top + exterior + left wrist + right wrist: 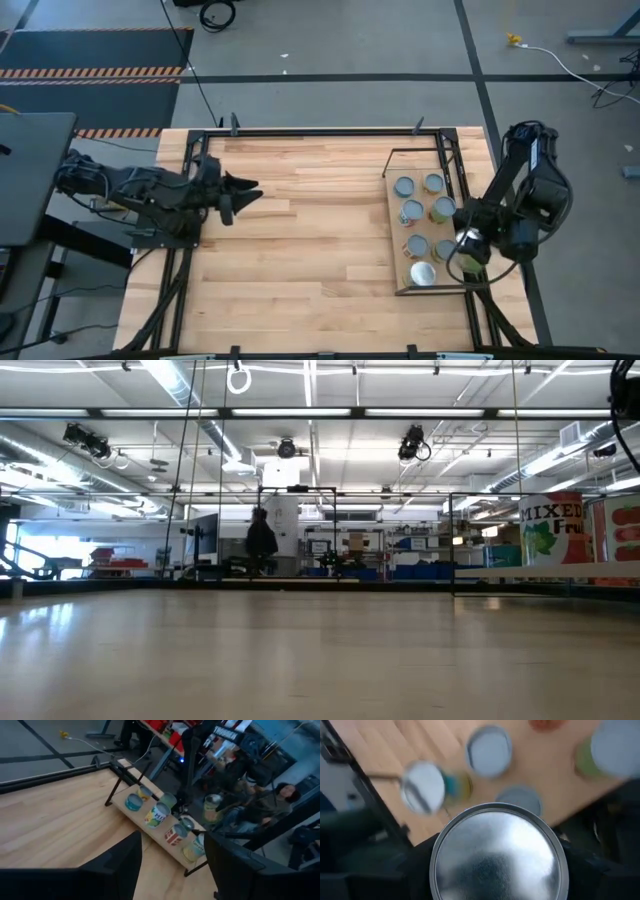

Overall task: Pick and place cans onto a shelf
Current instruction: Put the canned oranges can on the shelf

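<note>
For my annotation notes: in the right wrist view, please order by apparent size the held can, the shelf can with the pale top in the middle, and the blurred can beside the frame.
1. Held can, largest, nearest the camera.
2. Pale-topped can and blurred can: alike, unranked.

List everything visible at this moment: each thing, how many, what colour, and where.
cans on the shelf: seven, silvery-blue or white tops, some yellow-green labels, standing on the board.
held can: one, silvery top, in the right gripper at the shelf's outer edge.
shelf: one, light wood with black frame, right part of the table.
table: one, pale wood.
people: at least two, one seated just beyond the shelf, another's dark legs farther back.
left gripper: open, empty, left side of the table.
right gripper: closed on the held can.
</note>
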